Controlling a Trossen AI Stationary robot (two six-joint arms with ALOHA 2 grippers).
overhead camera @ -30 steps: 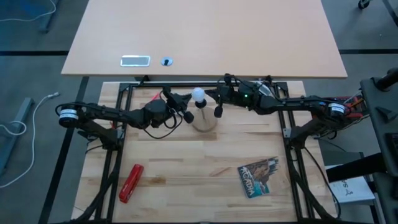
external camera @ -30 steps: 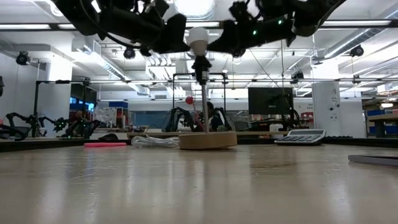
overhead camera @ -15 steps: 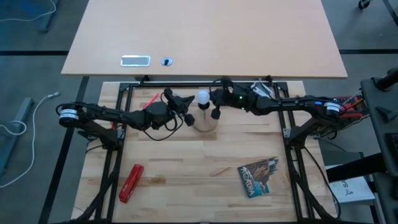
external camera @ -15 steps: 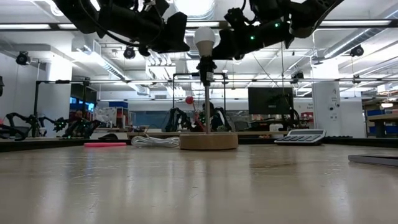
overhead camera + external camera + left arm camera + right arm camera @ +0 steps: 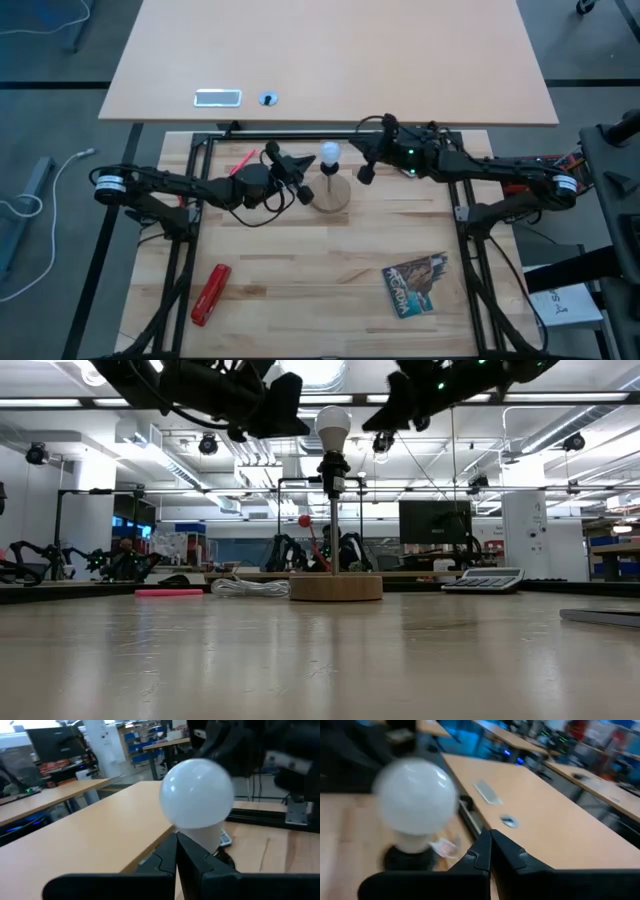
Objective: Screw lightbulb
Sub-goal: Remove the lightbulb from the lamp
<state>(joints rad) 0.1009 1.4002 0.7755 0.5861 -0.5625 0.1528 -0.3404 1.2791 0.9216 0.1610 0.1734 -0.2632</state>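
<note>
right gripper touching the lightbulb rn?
Apart. The high view shows bare table between the right gripper and the lightbulb; the low view shows the same gap.

The lightbulb [image 5: 329, 153] sits atop the socket stand [image 5: 331, 195] near the table's [image 5: 300, 290] far edge, between the left gripper [image 5: 300, 190] and right gripper [image 5: 364, 172]. A stapler [image 5: 210, 293] lies toward the near left corner and a booklet [image 5: 417, 283] toward the near right.

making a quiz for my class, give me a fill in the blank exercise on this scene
1. The lightbulb sits upright in the black ____ on the wooden disc.
2. The right gripper is ____ and apart from the bulb.
3. The left gripper is ____.

Missing words: socket; shut; shut
</note>
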